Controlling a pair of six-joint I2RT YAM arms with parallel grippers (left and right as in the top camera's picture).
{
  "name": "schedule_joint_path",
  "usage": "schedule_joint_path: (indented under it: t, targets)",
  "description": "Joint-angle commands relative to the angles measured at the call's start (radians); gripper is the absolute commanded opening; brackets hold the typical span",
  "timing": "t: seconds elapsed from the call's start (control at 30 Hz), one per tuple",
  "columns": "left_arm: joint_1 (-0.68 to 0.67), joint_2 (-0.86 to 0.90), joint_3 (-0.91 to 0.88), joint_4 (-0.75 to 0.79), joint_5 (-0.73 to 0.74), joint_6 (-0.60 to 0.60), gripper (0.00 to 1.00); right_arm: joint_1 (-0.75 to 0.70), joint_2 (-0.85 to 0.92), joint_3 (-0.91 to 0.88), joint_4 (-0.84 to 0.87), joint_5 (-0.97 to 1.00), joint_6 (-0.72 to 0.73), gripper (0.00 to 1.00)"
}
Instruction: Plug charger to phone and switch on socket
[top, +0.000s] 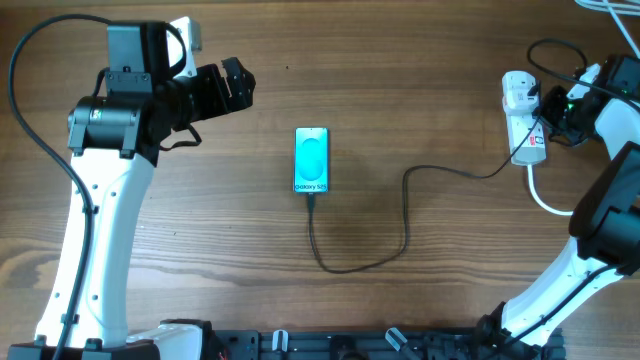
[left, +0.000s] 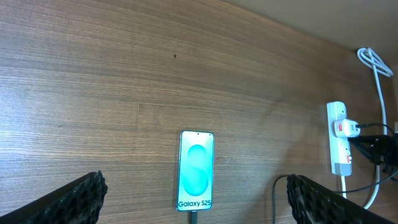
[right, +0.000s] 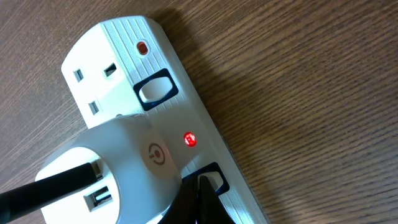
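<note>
The phone (top: 311, 160) lies flat mid-table, its turquoise screen lit. The charger (top: 405, 215), a thin black cable, runs from the phone's foot in a loop to the white socket (top: 520, 115) at the far right. My left gripper (top: 232, 88) hangs open to the upper left of the phone, holding nothing. In the left wrist view the phone (left: 196, 169) lies between and beyond the fingers (left: 74, 200). My right gripper (right: 202, 185) is shut, its tips touching a rocker switch on the socket (right: 124, 37). A red light (right: 190, 139) glows beside that switch.
A white adapter (right: 112, 168) with a black lead sits in the socket's nearer outlet. The farther outlet (right: 93, 78) has nothing in it, and its indicator (right: 142, 47) is dark. A thick white cord (top: 545, 200) curves off the socket towards the right arm.
</note>
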Motion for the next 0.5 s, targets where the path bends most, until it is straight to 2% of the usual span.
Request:
schedule_joint_path:
  t: [0.0,0.07,0.3,0.37,0.47]
  targets:
    - [0.0,-0.008,0.0,0.003,-0.01,0.002,1.0,0.043,0.043,-0.01,-0.029,0.005,0.006,0.04]
    - [0.0,-0.008,0.0,0.003,-0.01,0.002,1.0,0.027,0.041,-0.006,-0.042,0.058,0.105,0.04]
    - [0.0,-0.008,0.0,0.003,-0.01,0.002,1.0,-0.12,-0.035,0.069,-0.2,0.061,0.28,0.04]
    - [0.0,-0.008,0.0,0.003,-0.01,0.002,1.0,-0.164,-0.079,0.092,-0.245,0.034,0.291,0.04]
    - [0.0,-0.008,0.0,0.003,-0.01,0.002,1.0,-0.222,-0.183,0.119,-0.291,-0.119,0.252,0.04]
